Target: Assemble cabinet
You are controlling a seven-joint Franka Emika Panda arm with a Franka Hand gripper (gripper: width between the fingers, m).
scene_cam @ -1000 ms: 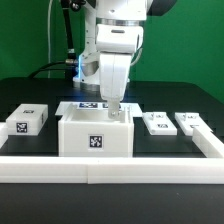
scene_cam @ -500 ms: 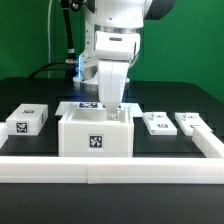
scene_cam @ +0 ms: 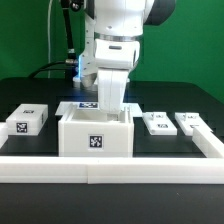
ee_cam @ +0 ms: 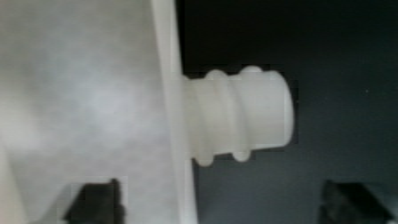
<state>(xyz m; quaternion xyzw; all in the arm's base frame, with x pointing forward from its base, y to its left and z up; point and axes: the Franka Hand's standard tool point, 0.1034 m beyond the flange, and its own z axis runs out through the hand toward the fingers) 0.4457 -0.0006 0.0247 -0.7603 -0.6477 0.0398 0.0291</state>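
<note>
**A:** Straight down is taken. The gripper [scene_cam: 109, 113] straddles the cabinet [scene_cam: 96, 140]'s back wall, one finger inside and one outside.

**B:** In the wrist view a ribbed knob [ee_cam: 240, 115] juts from the cabinet's white wall into the dark gap between the spread fingers [ee_cam: 98, 200].

**A:** On the exterior view's left of the cabinet there's a narrow lane of bare table [scene_cam: 45, 92], then a lone block [scene_cam: 28, 121].

**B:** It's tighter on the right, where a nearer block [scene_cam: 157, 123] and an outer block [scene_cam: 190, 122] stand. A white rail [scene_cam: 110, 168] bars the cabinet's front.
</note>
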